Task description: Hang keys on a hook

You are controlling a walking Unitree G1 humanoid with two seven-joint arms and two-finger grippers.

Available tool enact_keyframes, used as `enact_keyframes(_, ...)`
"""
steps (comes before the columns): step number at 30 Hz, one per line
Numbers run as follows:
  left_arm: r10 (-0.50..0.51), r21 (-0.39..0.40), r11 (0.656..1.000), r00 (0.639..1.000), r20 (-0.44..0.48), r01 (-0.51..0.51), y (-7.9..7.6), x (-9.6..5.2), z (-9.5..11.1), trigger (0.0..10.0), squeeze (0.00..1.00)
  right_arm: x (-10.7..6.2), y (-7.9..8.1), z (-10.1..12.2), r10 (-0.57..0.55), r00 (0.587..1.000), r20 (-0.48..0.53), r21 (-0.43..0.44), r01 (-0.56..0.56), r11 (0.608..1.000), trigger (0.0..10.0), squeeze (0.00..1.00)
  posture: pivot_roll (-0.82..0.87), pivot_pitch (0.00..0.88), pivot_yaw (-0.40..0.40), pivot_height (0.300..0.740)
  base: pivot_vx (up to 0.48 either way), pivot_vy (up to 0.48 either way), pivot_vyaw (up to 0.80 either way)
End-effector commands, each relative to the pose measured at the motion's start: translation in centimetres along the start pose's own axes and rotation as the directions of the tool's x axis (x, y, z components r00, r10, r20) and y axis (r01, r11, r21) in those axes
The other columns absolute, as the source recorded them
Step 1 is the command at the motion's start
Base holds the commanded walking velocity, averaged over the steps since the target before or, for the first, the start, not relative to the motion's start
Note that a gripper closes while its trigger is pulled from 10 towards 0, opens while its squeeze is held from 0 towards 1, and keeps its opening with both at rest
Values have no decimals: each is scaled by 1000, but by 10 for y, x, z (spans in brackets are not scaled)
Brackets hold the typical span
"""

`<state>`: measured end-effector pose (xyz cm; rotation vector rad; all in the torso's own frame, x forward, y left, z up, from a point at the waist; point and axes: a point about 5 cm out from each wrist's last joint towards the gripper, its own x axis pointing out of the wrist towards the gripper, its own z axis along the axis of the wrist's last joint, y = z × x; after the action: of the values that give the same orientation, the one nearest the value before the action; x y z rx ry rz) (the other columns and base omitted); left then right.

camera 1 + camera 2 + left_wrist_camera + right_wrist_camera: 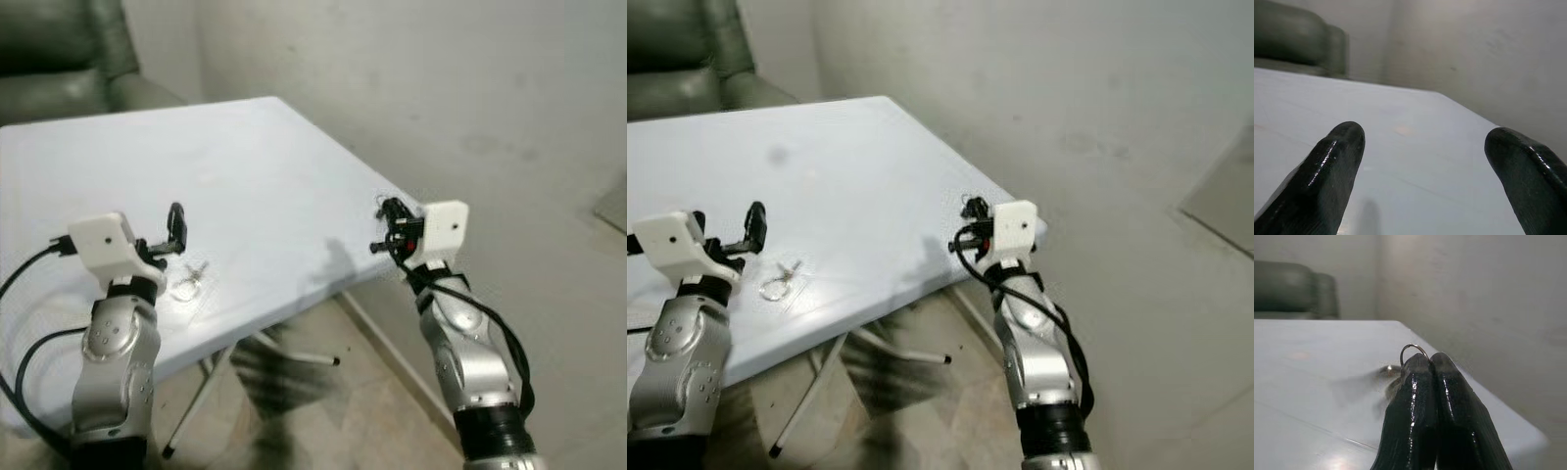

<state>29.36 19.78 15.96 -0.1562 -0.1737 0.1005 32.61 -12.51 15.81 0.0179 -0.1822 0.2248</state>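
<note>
white counter [245, 186] spans mid-frame; right gripper [1422, 364] fingers pinch a key ring [1413, 349] at its right corner for carrying, while left gripper [174, 230], fingers wide, hovers beside other keys [186, 284] lower left.

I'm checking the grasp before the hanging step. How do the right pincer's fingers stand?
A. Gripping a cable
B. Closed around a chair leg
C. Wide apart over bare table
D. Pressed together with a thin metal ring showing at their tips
D: in the right wrist view the right pincer has its fingers pressed together, with a thin wire ring arching at the tips.
</note>
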Motion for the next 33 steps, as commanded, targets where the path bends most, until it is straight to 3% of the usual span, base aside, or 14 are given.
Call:
enact_keyframes(1, 12, 15, 1000, 1000, -7, -12, 3, 0, 1, 10000, 0, 1, -1, 5, -13, 1000, 22, 1, 13, 1000, 10000, 0, -38, 0, -45, 740, 0, 0, -800)
enact_keyframes(9, 12, 12, 1000, 1000, -18, -12, 3, 0, 0, 10000, 0, 1, -1, 5, -10, 1000, 22, -2, 10, 1000, 10000, 0, -38, 0, -46, 740, 0, 0, -789)
enact_keyframes(16, 4, 1, 1000, 999, -33, -4, 0, 0, -3, 10000, 0, -1, -1, 4, -5, 1000, 18, -10, 5, 1000, 10000, 0, -41, 0, -50, 740, 308, 0, -800)
enact_keyframes(33, 19, -11, 1000, 999, -42, -19, -1, -2, -5, 10000, 0, -3, -1, 3, 5, 1000, 11, -17, -5, 1000, 10000, 0, -38, 0, -57, 740, 0, 0, -800)
